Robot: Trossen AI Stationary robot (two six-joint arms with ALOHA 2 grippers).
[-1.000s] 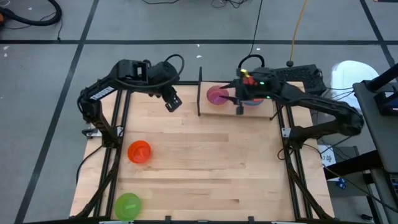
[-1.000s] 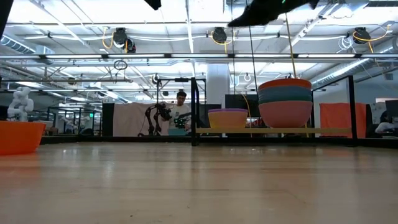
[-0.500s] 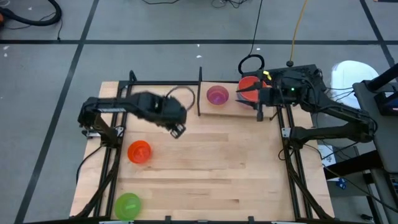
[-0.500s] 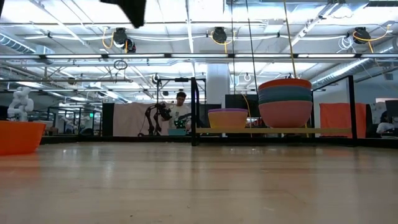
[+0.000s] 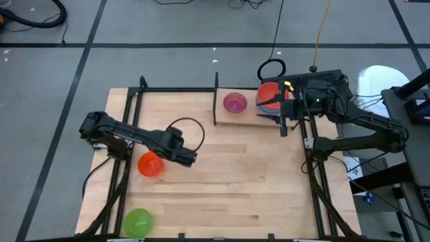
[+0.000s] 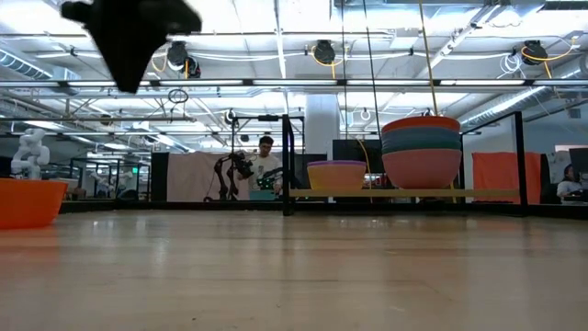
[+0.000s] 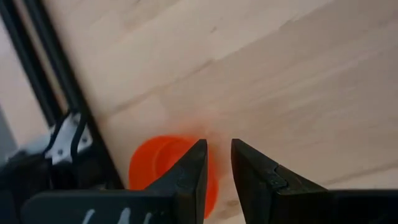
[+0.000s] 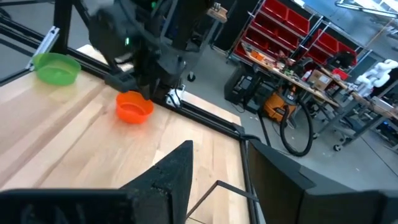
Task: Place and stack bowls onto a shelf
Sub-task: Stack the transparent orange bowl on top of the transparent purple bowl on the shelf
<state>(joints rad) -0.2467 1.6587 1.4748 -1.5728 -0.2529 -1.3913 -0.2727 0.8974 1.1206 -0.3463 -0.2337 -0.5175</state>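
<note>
An orange bowl (image 5: 150, 164) (image 7: 160, 163) stands on its base at the table's left, and a green bowl (image 5: 138, 221) stands near the front left corner. My left gripper (image 5: 189, 158) (image 7: 217, 147) hangs above the table just right of the orange bowl, pointing steeply down, open by a narrow gap with nothing in it. On the shelf (image 5: 247, 119) (image 6: 404, 193) at the far edge sit a small purple-topped stack (image 5: 234, 103) (image 6: 336, 175) and a taller stack topped orange-red (image 5: 267, 93) (image 6: 422, 152). My right gripper (image 5: 274, 113) (image 8: 217, 155) hovers by the shelf's right end, open and empty.
Black frame rails (image 5: 124, 175) run along the table's left and right sides. The shelf's upright black bar (image 5: 216, 101) stands at its left end. A cable loops above my left wrist (image 5: 191, 128). Bare wood lies across the table's middle (image 5: 242, 181). A person (image 6: 266, 161) is far off in the room.
My left gripper has swept down from the far left toward the near side, rolling its wrist, and now hangs beside the orange bowl. My right gripper has drawn back from over the shelf toward the right, uncovering the tall stack, and then kept still.
</note>
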